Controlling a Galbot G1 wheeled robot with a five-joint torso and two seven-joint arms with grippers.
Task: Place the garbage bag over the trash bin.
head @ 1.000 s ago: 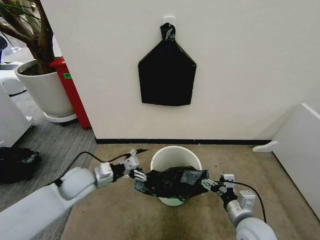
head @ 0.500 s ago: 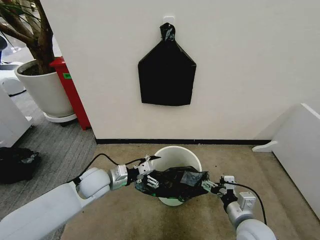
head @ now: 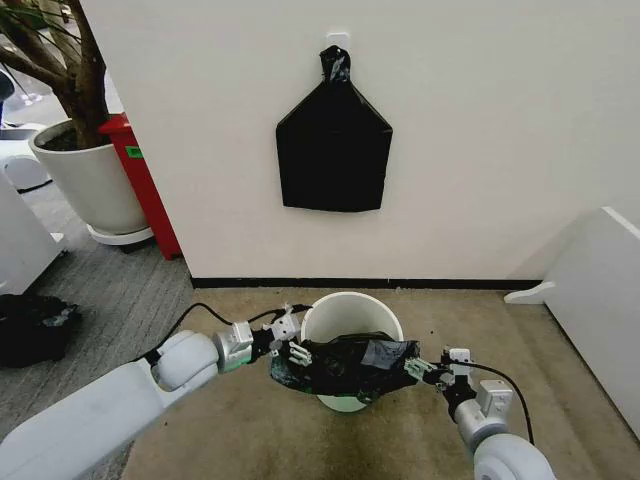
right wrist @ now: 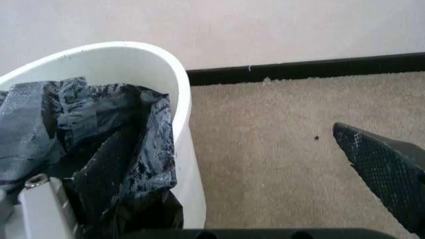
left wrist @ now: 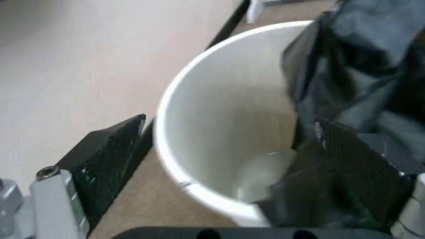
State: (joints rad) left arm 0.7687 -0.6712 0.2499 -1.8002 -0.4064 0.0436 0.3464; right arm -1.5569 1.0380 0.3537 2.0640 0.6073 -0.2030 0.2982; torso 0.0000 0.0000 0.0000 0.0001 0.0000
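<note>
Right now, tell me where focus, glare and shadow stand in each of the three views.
Head view: even light, sharp, a soft shadow beside the bag bundle on the wall, and small glints on the garbage bag. Left wrist view: soft all over; the trash bin rim and the near tool fingers blur. Right wrist view: carpet crisp, with sheen on the bag's folds.

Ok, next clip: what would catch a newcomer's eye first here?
A crinkly black garbage bag stretched across the near rim of the white trash bin on the carpet, with the left pincer and right pincer at either end of it. Above, a flat black bag bundle hangs on the wall.
</note>
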